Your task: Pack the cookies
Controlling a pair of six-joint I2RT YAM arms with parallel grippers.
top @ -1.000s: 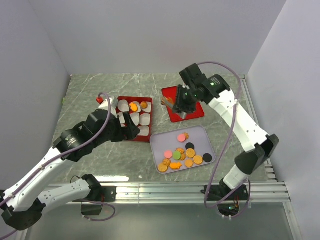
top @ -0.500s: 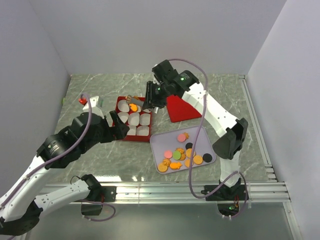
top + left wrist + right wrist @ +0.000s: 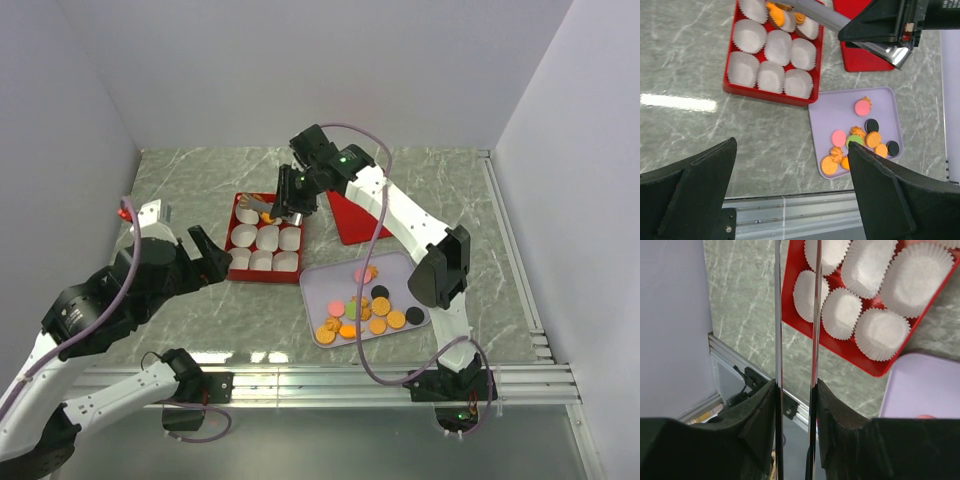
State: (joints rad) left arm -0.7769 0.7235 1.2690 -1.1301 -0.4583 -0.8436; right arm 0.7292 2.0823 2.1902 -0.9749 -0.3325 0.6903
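Note:
Several cookies (image 3: 365, 310), orange, pink, green and black, lie on a lilac tray (image 3: 415, 265); they also show in the left wrist view (image 3: 860, 142). A red box (image 3: 228, 270) holds white paper cups. Two orange cookies (image 3: 775, 15) sit in its far cups. My right gripper (image 3: 295, 190) is shut on metal tongs (image 3: 815, 12), whose tips reach over the box's far row. The right wrist view shows the tongs' blades (image 3: 777, 315) running out of frame. I cannot tell whether the tips hold a cookie. My left gripper (image 3: 790, 150) is open and empty, high above the table just left of the box.
A red lid (image 3: 352, 215) lies behind the tray, right of the box. The metal rail (image 3: 790, 215) runs along the table's near edge. The right arm stretches across the tray and the lid. Walls close in the left, back and right sides.
My right arm has swung left from the red lid to over the red box, carrying the tongs. My left arm has pulled back left, away from the box.

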